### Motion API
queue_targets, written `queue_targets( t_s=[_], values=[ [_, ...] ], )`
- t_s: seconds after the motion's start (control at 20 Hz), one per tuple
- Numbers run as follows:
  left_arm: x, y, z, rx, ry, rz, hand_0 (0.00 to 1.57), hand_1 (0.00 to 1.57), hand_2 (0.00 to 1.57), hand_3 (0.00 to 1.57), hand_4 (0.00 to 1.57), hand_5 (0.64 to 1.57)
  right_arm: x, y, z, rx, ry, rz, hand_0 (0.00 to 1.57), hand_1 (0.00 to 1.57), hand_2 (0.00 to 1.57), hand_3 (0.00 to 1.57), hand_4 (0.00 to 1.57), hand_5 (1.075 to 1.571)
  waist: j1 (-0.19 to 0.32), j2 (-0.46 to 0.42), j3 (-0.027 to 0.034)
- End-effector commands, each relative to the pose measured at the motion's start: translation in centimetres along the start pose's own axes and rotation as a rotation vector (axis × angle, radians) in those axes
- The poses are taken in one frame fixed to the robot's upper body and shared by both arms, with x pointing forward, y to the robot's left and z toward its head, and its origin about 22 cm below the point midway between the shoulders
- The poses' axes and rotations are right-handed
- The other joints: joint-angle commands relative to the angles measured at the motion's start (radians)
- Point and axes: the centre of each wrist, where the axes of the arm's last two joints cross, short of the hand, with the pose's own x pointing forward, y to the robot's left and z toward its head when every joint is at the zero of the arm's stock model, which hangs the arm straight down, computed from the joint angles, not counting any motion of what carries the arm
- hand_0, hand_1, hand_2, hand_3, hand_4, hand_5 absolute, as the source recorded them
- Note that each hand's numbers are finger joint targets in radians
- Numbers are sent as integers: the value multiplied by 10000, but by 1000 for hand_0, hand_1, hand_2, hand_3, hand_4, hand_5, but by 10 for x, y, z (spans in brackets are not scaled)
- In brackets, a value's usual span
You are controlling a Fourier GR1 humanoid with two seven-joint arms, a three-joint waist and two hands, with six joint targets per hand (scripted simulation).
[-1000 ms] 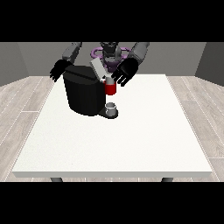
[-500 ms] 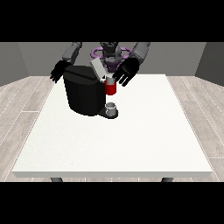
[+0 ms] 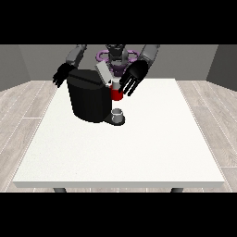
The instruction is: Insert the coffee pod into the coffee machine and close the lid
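Observation:
A black coffee machine (image 3: 89, 99) stands on the white table (image 3: 139, 148) at the back left. Its grey lid (image 3: 103, 73) is tilted up at the top right. A red part (image 3: 115, 94) shows at the machine's head, above a small grey cup (image 3: 118, 114) on its base. I cannot make out the coffee pod on its own. The hand at the view's right (image 3: 133, 76) hovers by the red part with its fingers spread and pointing down. The hand at the view's left (image 3: 61, 75) hangs behind the machine's far left corner, fingers relaxed, holding nothing.
The robot's torso (image 3: 116, 56) stands behind the table's far edge. Wooden floor surrounds the table. The white tabletop stretches wide in front and to the right of the machine.
The hand at the view's right has shifted very slightly by the machine's head. Nothing else has visibly moved.

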Motion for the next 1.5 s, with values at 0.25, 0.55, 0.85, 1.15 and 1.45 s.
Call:
queue_targets(
  t_s=[0.25, 0.55, 0.85, 1.15, 1.45],
  values=[
    [-9, 7, 4, -404, 142, -88, 0, 0, 0, 0, 0, 1571, 8, 3, -3, -178, 39, 157, 0, 0, 0, 0, 416, 1571, 111, -358, -21],
    [6, -36, -1, -963, 172, 82, 0, 0, 0, 0, 0, 1571, -25, -13, 15, -475, 569, -194, 0, 0, 0, 0, 383, 1571, 514, -947, -15],
    [-8, -53, 8, -1192, 98, 937, 0, 0, 0, 0, 0, 1571, -34, -18, 28, -597, 542, -230, 0, 0, 0, 0, 424, 1571, 879, -1470, -17],
    [-43, -99, 31, -314, 593, 5109, 0, 0, 0, 0, 79, 1571, -33, -46, 42, -689, 1155, -71, 0, 0, 0, 0, 492, 1571, 1479, -2897, -32],
    [-54, -204, 74, -1233, 1350, 8369, 0, 0, 0, 0, 0, 1571, -34, -47, 52, 20, 1539, 448, 0, 0, 0, 0, 370, 1571, 2609, -4508, -31]
  ],
)
